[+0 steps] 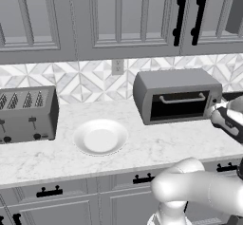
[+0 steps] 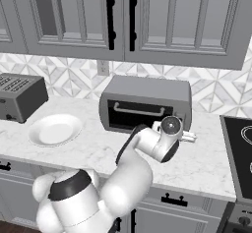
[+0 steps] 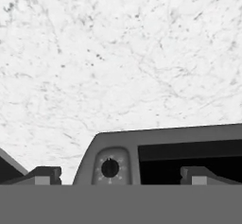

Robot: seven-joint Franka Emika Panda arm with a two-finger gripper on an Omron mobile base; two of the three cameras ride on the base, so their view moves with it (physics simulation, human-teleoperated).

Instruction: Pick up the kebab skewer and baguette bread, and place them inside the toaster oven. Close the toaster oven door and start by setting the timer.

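The toaster oven [image 1: 175, 84] stands at the back of the marble counter, a wide grey box. Its dark door [image 1: 178, 106] is up and closed, with the silver bar handle [image 1: 182, 99] along its top. My gripper [image 2: 186, 136] hangs at the oven's right front corner, by the narrow control strip. In the hand view the picture is rolled over. The round timer knob [image 3: 110, 168] lies between my two fingertips [image 3: 45, 175], and my gripper [image 3: 120, 176] is open with nothing held. The kebab skewer and baguette bread are hidden from view.
An empty white plate [image 1: 100, 136] lies on the counter left of the oven. A grey slot toaster [image 1: 26, 115] stands at the far left. A dark stovetop [image 2: 238, 148] borders the counter on the right. Upper cabinets [image 1: 137, 15] hang overhead.
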